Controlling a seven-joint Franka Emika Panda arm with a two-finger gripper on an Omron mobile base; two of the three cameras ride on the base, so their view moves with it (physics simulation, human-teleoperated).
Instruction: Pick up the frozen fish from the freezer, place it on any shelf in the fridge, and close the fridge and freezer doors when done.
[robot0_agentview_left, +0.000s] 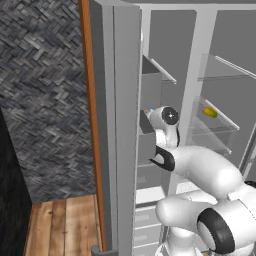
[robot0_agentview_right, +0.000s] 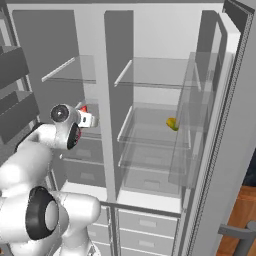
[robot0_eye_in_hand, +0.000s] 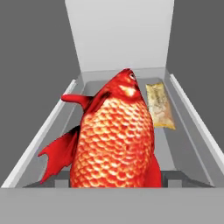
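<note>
Fish in the grip, fingertips hidden behind it.
Gripper (robot0_agentview_right: 86, 118) clamped on the frozen fish (robot0_eye_in_hand: 114, 135) inside the freezer (robot0_agentview_right: 75, 70); its long axis runs away from the hand, head toward the back wall, beside a beige packet (robot0_eye_in_hand: 160, 106).

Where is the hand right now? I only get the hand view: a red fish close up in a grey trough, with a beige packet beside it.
Observer: In the right base view the gripper is reaching into the freezer, the narrower half of the unit, at about mid height, with the frozen fish at its tip.
Operator: Is anything already sitting on the fridge side?
Observer: Yes. A yellow-green round item lies on the second glass shelf of the fridge, below the top shelf.
</note>
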